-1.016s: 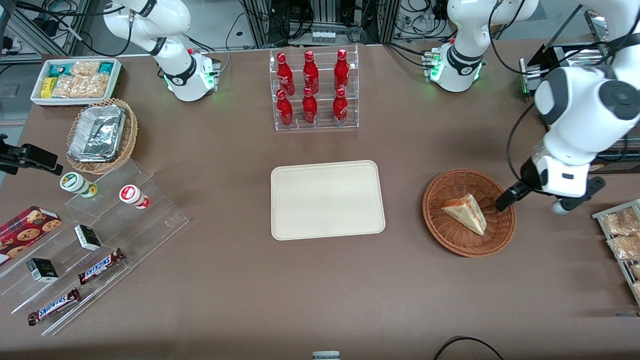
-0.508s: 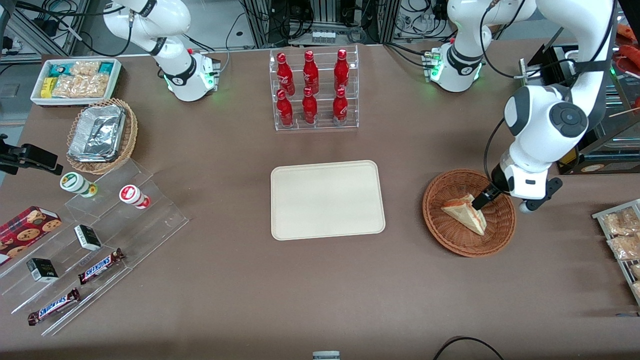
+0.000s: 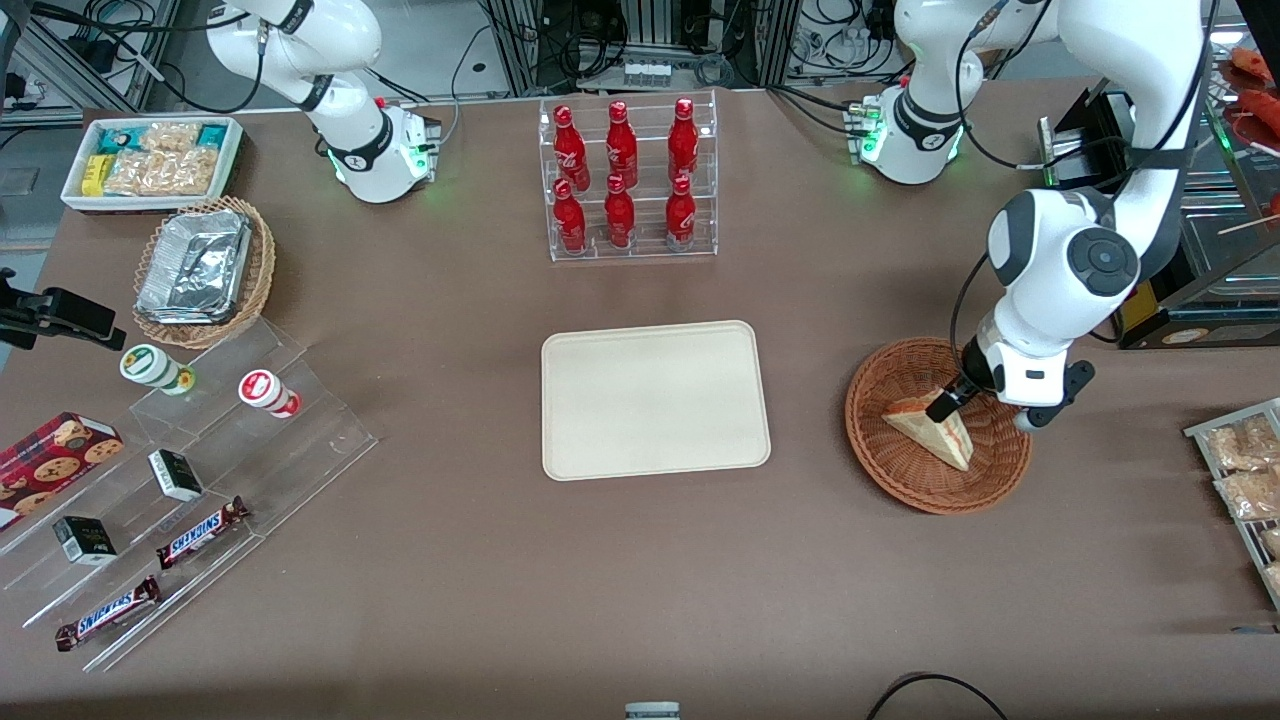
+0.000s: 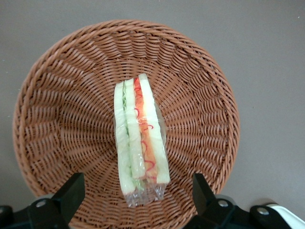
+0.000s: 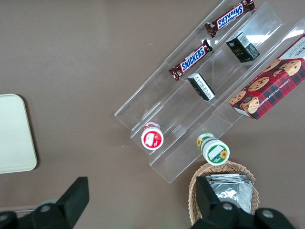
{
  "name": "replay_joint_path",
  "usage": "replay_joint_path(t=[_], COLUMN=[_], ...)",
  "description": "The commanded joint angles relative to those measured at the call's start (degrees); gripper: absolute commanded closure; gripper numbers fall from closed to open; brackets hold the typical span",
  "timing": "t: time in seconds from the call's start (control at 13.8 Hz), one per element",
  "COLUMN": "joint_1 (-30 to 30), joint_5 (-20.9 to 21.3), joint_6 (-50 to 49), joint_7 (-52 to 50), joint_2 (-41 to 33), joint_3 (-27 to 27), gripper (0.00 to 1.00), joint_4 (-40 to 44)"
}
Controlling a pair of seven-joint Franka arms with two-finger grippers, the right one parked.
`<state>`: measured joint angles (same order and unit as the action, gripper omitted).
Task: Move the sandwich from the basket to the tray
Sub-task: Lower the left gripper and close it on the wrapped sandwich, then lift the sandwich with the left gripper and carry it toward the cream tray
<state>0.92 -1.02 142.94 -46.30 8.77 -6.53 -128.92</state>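
Woven basket [image 4: 200, 95], wedge sandwich [image 4: 139, 143], open pincer [image 4: 136, 198]

Taking the middle of the brown table [image 3: 450, 300] as the dial's centre in the front view, a clear rack [image 3: 645, 250] of six red bottles [image 3: 620, 145] stands at twelve o'clock. At ten o'clock sits a white bin [image 3: 235, 150] of snack packets, with a tan wicker basket [image 3: 262, 270] of foil trays [image 3: 195, 268] just nearer the camera. At eight o'clock a stepped acrylic stand [image 3: 320, 440] carries two lidded cups [image 3: 153, 367], two dark boxes [image 3: 175, 474] and two Snickers bars [image 3: 203, 531], with a cookie box [image 3: 55, 455] beside it. Bagged snacks [image 3: 1240, 470] lie at four o'clock.
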Motion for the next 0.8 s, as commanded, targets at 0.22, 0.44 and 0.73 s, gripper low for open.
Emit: replay_joint_path(t=[0.22,0.44,0.73], joint_1=[0.2,0.2,0.2], joint_5=[0.1,0.2,0.3], joint_6=[6.0,8.3,8.3], joint_7=[-5.3,-5.3,-5.0], joint_2=[3.4,6.3,7.3], joint_3=[-0.2,-0.2,-0.2], gripper=[0.0,0.01,1.0], joint_4=[-0.9,-0.8,0.4])
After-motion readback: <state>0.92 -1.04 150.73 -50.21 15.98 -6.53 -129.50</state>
